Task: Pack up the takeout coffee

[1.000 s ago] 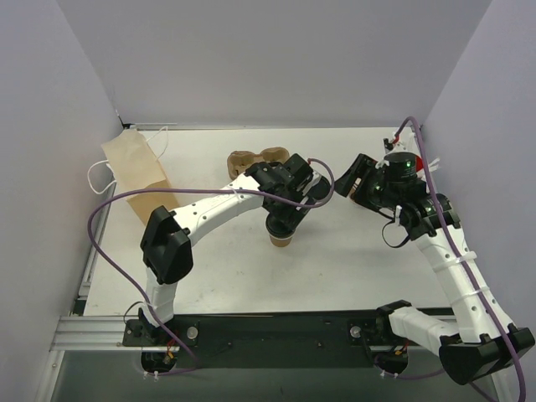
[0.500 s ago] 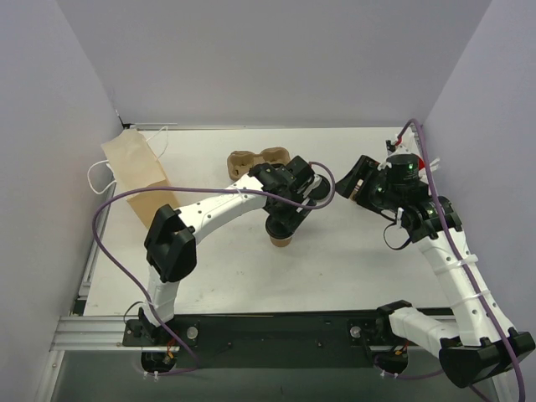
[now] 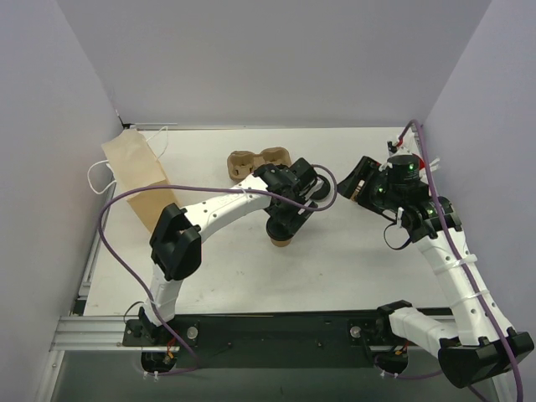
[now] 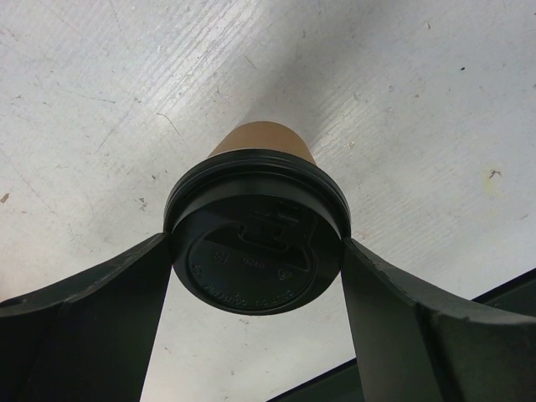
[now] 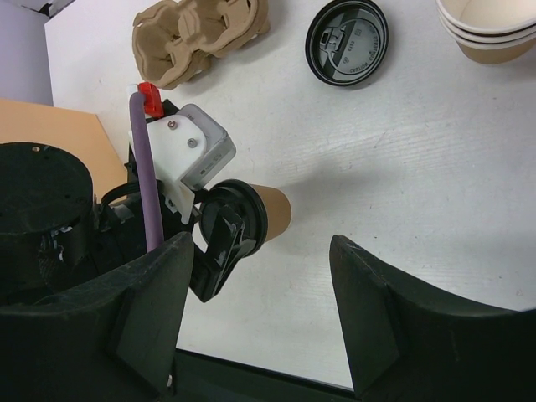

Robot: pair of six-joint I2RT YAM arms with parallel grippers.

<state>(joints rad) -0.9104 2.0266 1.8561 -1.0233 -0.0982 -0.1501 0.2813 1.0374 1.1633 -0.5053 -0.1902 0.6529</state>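
Note:
The takeout coffee (image 4: 255, 243) is a tan paper cup with a black lid on it, seen lid-first in the left wrist view. My left gripper (image 4: 256, 251) is shut on it, with a finger pressed against each side of the lid rim. From above, the cup (image 3: 280, 241) pokes out under the left gripper (image 3: 285, 222) near the table's middle. The right wrist view shows the same cup (image 5: 272, 211) held by the left fingers (image 5: 219, 247). My right gripper (image 5: 261, 243) stands open and holds nothing, off to the right (image 3: 356, 180) of the cup.
A brown pulp cup carrier (image 3: 255, 159) lies behind the cup. A kraft paper bag (image 3: 134, 172) with white handles lies at the far left. A loose black lid (image 5: 346, 40) lies just behind and right of the cup, and a stack of pale cups (image 5: 490, 29) sits further right. Grey walls close in three sides.
The left arm's elbow has swung a little to the right while its gripper and the cup have barely shifted. The right arm has hardly moved.

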